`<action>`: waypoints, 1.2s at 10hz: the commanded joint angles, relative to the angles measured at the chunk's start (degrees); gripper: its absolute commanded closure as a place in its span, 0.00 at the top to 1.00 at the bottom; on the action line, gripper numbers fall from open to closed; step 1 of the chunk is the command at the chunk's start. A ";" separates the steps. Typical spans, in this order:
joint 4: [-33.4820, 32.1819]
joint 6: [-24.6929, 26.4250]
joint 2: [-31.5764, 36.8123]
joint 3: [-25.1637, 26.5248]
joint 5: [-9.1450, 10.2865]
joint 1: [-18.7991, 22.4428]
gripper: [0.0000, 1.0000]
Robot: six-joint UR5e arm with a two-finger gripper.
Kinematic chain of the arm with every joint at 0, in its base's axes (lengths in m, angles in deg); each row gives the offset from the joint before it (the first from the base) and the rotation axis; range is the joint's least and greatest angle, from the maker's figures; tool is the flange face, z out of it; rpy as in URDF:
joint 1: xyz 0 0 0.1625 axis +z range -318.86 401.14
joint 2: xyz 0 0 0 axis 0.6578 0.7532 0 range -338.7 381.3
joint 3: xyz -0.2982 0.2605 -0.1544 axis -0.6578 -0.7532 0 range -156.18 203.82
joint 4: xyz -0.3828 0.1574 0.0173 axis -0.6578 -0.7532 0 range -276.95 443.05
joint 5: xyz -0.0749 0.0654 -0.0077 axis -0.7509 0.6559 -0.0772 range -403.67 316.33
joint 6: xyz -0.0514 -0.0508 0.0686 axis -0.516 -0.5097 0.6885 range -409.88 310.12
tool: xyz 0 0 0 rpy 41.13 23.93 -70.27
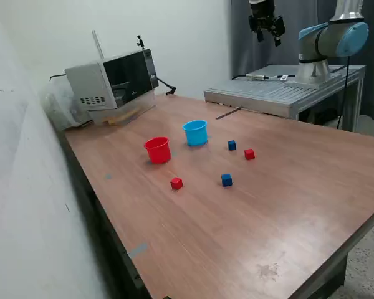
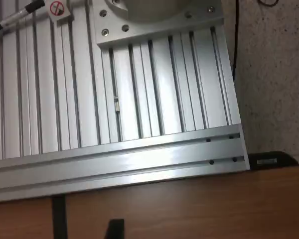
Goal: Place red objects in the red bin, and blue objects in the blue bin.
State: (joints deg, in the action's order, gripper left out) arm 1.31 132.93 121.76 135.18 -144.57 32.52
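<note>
**Cups and cubes wait on the tabletop while the pincer hangs high**

A wooden tabletop (image 1: 287, 205) is seen in the exterior view. A red cup (image 1: 158, 150) is stood upright near the middle of it. A blue cup (image 1: 196, 132) is stood upright just beside it, toward the exterior view's right and a little farther back. The two cups are not touching.

Four small cubes are spread out on the wood, and none is inside a cup. One red cube (image 1: 176, 183) is placed in front of the red cup. The other red cube (image 1: 249, 154) is placed to the exterior view's right of the blue cup. One blue cube (image 1: 232, 145) is found between the blue cup and that red cube. The other blue cube (image 1: 227, 180) is placed nearer the front, well apart from the cups.

The pincer (image 1: 267, 31) is held high in the air at the back, far from the cubes. Nothing is gripped by it. Its fingers are spread.

In the wrist view, a ribbed metal plate (image 2: 154, 99) is seen, with the wood edge next to it. A grey box (image 1: 112, 81) is set at the far corner by the wall.
</note>
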 commanded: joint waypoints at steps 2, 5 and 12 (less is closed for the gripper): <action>-0.26 0.62 -0.17 -0.35 0.26 0.52 1.00; -0.35 0.79 -0.44 -0.44 3.50 0.53 1.00; -20.16 18.09 -17.02 -10.89 13.54 3.43 1.00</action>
State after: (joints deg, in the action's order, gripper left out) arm -13.08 147.60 108.81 126.07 -131.30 35.55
